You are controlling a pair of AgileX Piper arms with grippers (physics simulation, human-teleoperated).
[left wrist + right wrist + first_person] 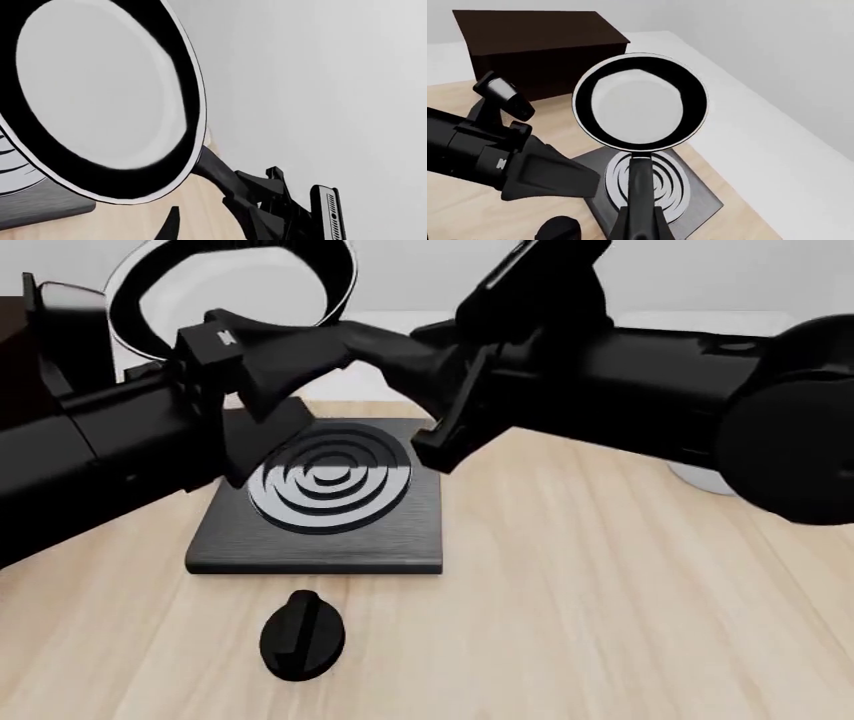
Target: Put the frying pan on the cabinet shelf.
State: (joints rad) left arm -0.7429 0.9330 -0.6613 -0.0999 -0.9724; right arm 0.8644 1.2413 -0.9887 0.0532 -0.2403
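Observation:
The frying pan (227,290) is black with a glossy pale inside and hangs tilted in the air above the back left of the table. My right gripper (447,390) is shut on its long handle (640,190), which runs along the fingers in the right wrist view. The pan fills the upper left of the left wrist view (100,95). My left gripper (274,390) is open and empty, just below and beside the pan. The dark brown cabinet (540,50) stands beyond the pan, at the far left edge of the front view (11,350). Its shelf boards are not visible.
A flat black stove plate (320,535) with concentric rings lies under the pan and grippers. A black stove knob (302,635) lies on the wooden table in front of it. A white bowl (701,478) peeks out behind my right arm.

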